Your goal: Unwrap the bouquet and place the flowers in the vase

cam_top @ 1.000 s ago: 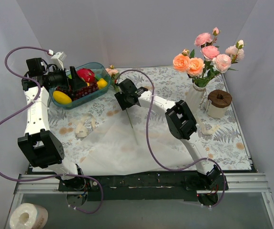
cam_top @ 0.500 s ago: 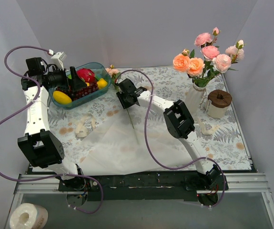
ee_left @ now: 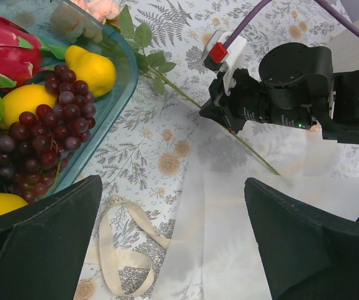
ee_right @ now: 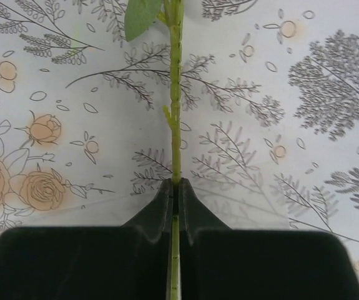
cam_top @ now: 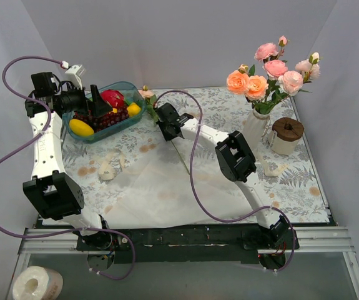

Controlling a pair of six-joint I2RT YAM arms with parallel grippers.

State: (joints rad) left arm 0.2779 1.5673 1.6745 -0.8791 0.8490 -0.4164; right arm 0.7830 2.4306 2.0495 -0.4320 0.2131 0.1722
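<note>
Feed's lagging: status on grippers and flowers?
Right gripper shut on loose flower stem. Left gripper open at fruit tray. Other roses in vase. Nothing seen blocking.

Roses in vase: pink and peach roses (cam_top: 268,75) with buds and green leaves, standing upright with their stems down the neck.
Vase: small white ribbed vase (cam_top: 255,128), upright at the far right of the table (cam_top: 304,181).
Loose flower: one pink rose (ee_left: 101,7) lying flat, its thin green stem pinched in the right gripper (ee_right: 175,185).
Wrapper: white paper (cam_top: 154,187) spread flat in the middle.
Ribbon: cream ribbon (ee_left: 120,240) in a loose loop beside the paper's left edge.
</note>
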